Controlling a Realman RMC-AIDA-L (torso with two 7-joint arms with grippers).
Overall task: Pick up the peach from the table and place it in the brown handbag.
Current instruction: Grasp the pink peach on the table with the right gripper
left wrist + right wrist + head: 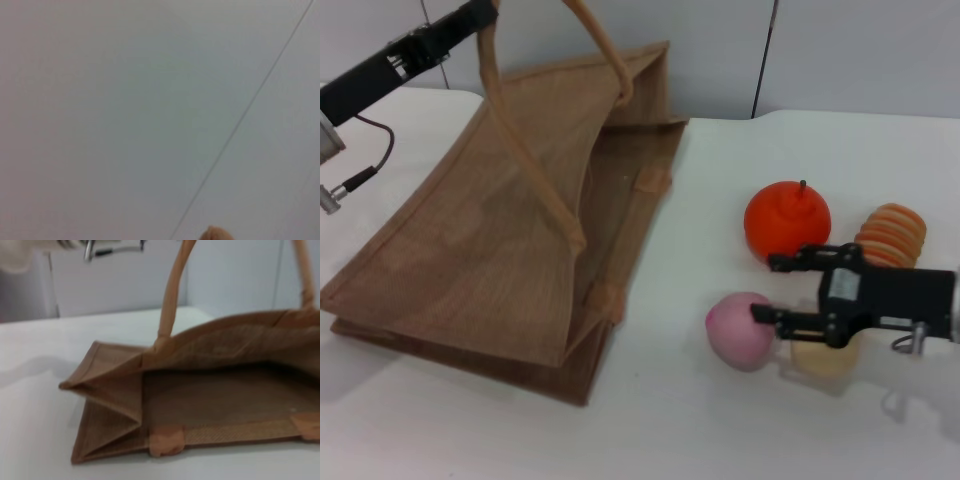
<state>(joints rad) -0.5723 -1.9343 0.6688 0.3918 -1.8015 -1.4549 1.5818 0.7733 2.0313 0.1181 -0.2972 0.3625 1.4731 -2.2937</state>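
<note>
While my left gripper (485, 12) holds one handle of the brown handbag (510, 230) up so its mouth gapes toward the fruit, my right gripper (770, 290) sits with jaws spread and empty, one finger hovering above the peach (740, 330) on the table (720, 430). I judge this the reaching step: next I must straddle the peach, close, lift, and carry it into that opening.
</note>
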